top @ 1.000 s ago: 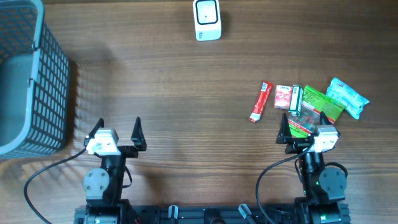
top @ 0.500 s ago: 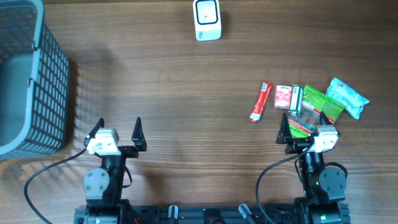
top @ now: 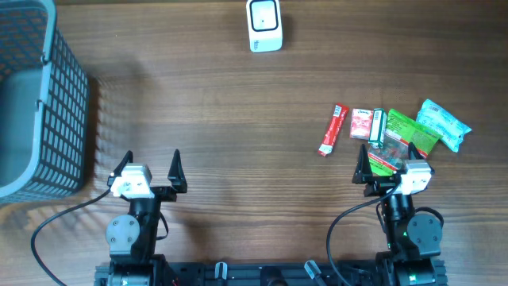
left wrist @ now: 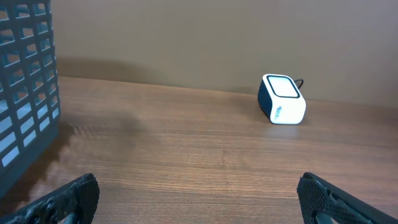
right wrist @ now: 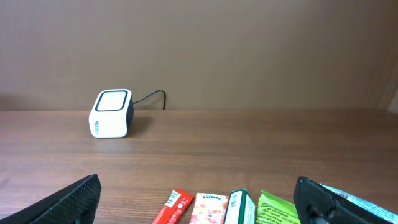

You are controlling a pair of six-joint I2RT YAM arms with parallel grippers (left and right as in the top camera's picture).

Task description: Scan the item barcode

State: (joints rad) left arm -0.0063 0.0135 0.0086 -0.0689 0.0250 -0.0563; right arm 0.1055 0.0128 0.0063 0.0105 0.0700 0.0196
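Snack packets [top: 389, 131] clustered at our right on the wooden surface [top: 238, 119], just ahead of our right hand [top: 386, 156], fingers spread wide, holding nothing, our left hand [top: 152, 159] likewise spread, white scanner [top: 263, 25] at the far edge, grey basket [top: 71, 95] far left.

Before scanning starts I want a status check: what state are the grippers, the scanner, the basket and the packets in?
left gripper: open, holding nothing.
right gripper: open, holding nothing, beside the packets.
scanner: upright, window facing up, untouched.
basket: upright, partly out of frame.
red stick packet: lying flat, untouched.
blue packet: lying flat, untouched.
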